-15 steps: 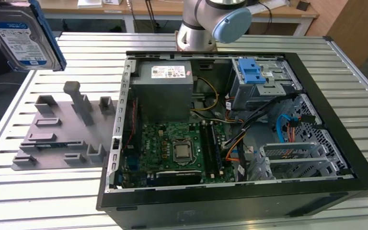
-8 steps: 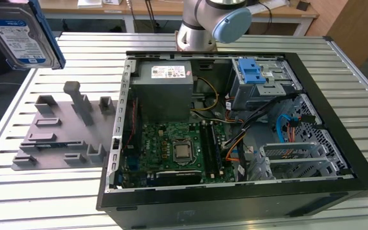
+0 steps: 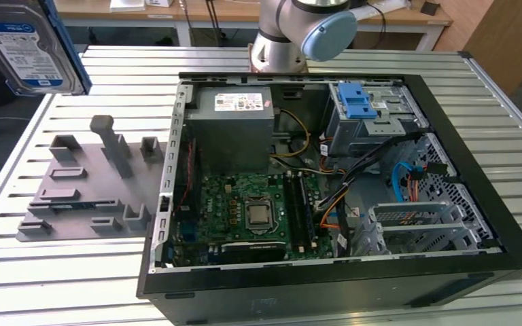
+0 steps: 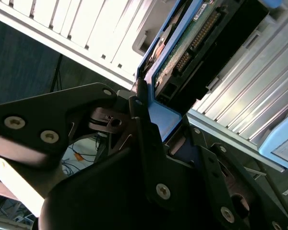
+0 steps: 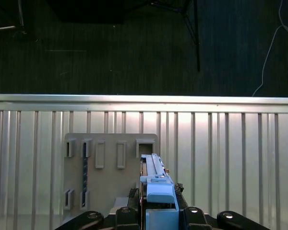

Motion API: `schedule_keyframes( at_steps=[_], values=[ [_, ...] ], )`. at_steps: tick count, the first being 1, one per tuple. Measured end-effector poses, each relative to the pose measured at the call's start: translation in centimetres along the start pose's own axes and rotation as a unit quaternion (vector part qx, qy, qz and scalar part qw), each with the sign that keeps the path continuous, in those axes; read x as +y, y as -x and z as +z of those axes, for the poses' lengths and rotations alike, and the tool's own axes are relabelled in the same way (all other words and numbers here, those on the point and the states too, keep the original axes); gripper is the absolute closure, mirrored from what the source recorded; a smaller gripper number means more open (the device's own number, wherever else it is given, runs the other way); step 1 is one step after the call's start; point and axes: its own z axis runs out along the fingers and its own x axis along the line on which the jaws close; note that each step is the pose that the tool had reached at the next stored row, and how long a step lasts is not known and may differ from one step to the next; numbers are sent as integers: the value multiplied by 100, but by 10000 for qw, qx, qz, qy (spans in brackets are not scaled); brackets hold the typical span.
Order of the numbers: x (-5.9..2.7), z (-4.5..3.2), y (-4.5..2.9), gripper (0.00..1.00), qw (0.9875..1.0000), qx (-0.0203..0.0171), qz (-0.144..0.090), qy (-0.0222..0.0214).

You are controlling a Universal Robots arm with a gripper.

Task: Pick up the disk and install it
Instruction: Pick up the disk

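The disk (image 3: 27, 47) hangs high above the table at the exterior view's left, its white-and-blue label facing the camera and a blue bracket along its edge. In the second wrist view the disk (image 4: 189, 45) shows its green circuit board, and my gripper (image 4: 165, 122) is shut on its blue bracket end between black fingers (image 4: 140, 112). In the first wrist view the disk (image 5: 155, 179) is seen edge-on, held by the gripper (image 5: 158, 215), over the slatted table beside the grey stand (image 5: 110, 167).
An open computer case (image 3: 478, 204) lies on the slatted table, with a motherboard (image 3: 252, 207), a grey power supply box (image 3: 234, 129) and a drive cage with a blue bracket (image 3: 363, 105). The grey stand with posts (image 3: 89, 183) is to its left. The arm's base (image 3: 293, 30) stands behind.
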Motion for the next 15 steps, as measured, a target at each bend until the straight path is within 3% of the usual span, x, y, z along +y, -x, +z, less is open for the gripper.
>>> schedule_keyframes(
  at_steps=[15],
  values=[
    [5,-137,4,64,10000,0,0,0]
  ],
)
